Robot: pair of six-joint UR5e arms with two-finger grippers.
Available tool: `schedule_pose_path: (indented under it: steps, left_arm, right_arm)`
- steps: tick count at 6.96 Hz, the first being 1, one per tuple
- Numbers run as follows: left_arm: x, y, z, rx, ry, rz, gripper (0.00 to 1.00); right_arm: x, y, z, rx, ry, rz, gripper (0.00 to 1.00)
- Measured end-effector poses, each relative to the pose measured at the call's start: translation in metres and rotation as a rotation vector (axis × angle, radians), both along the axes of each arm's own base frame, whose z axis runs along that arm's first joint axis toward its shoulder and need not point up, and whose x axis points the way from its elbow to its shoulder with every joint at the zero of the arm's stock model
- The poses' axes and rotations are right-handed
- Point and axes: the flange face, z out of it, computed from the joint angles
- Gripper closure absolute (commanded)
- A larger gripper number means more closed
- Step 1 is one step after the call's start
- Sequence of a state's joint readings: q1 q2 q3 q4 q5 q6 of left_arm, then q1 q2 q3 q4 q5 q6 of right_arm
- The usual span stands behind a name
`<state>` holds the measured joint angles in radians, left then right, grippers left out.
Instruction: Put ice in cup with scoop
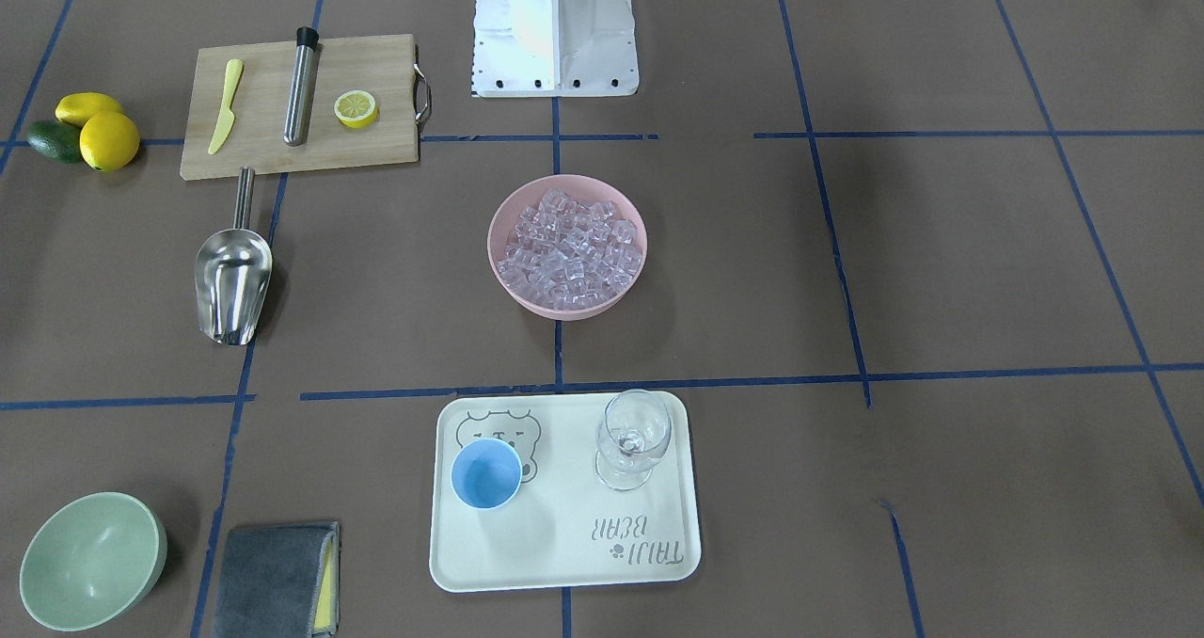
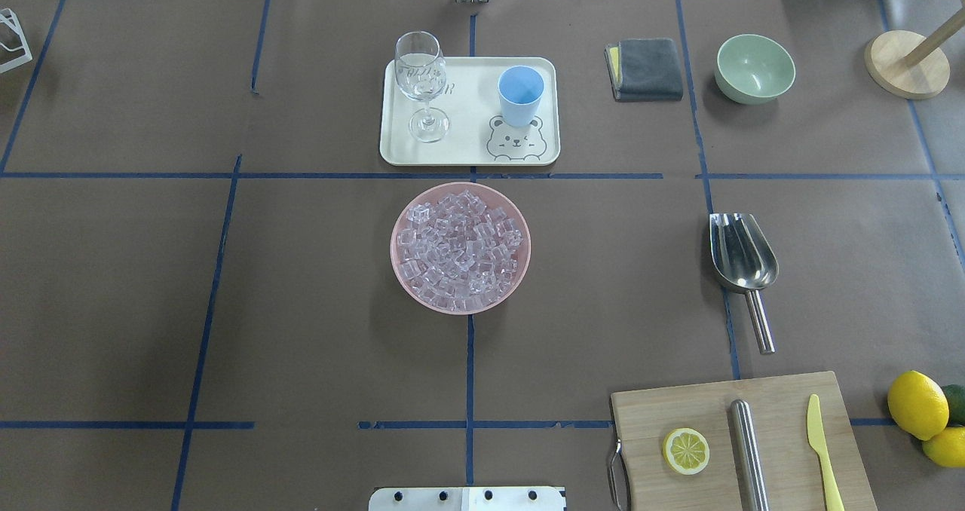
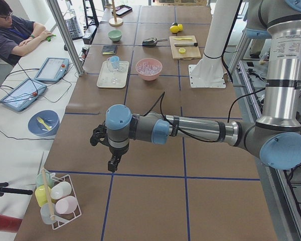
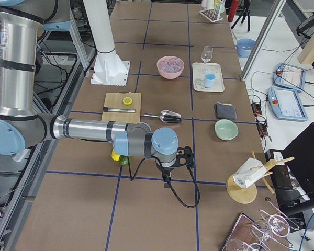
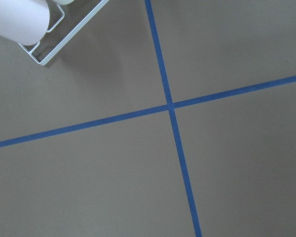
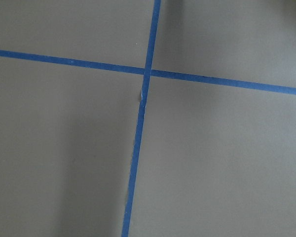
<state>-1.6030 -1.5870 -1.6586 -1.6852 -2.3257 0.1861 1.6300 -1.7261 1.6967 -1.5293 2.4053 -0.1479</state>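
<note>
The ice (image 2: 460, 249) is a heap of clear cubes in a pink bowl (image 2: 399, 270) at the table's middle. The light-blue cup (image 2: 520, 94) stands upright and empty on a cream tray (image 2: 467, 153), beside a wine glass (image 2: 422, 81). The steel scoop (image 2: 742, 258) lies on the table on the robot's right, handle toward the robot. My left gripper (image 3: 112, 164) shows only in the exterior left view, far from these things; I cannot tell if it is open. My right gripper (image 4: 167, 180) shows only in the exterior right view, past the lemons; I cannot tell its state.
A wooden cutting board (image 2: 784, 398) holds a lemon half (image 2: 686, 451), a steel tube (image 2: 749, 451) and a yellow knife (image 2: 822, 451). Lemons (image 2: 916, 404), a green bowl (image 2: 754, 68) and a grey cloth (image 2: 644, 68) lie on the right. A cup rack (image 3: 57, 201) stands near the left gripper.
</note>
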Motion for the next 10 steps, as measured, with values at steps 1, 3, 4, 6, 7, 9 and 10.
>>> schedule_pose_path:
  steps: [1, 3, 4, 6, 7, 9, 10]
  left_arm:
    - [0.0, -0.003, -0.002, 0.054, -0.001, -0.001, 0.0]
    - [0.001, -0.009, -0.009, 0.12, 0.007, -0.007, 0.0]
    - [0.002, -0.011, -0.015, 0.164, 0.016, -0.005, 0.0]
    - [0.015, -0.012, -0.034, 0.28, 0.093, 0.038, 0.0]
    - [0.042, -0.013, -0.047, 0.331, 0.147, 0.105, 0.0]
    - [0.12, -0.013, -0.092, 0.555, 0.219, 0.282, 0.0]
    - [0.159, -0.007, -0.11, 0.671, 0.249, 0.363, 0.0]
  right_arm:
    - [-0.001, 0.004, 0.002, -0.005, -0.008, -0.001, 0.0]
    - [0.0, 0.002, 0.0, 0.009, -0.008, -0.007, 0.0]
    - [0.0, 0.0, -0.001, 0.013, -0.007, -0.008, 0.0]
    - [-0.002, -0.004, -0.007, 0.024, -0.006, -0.008, 0.0]
    - [-0.006, -0.009, -0.012, 0.041, -0.006, -0.012, 0.0]
    - [-0.019, -0.017, -0.019, 0.078, -0.004, -0.031, 0.0]
    - [-0.022, -0.019, -0.021, 0.085, -0.005, -0.034, 0.0]
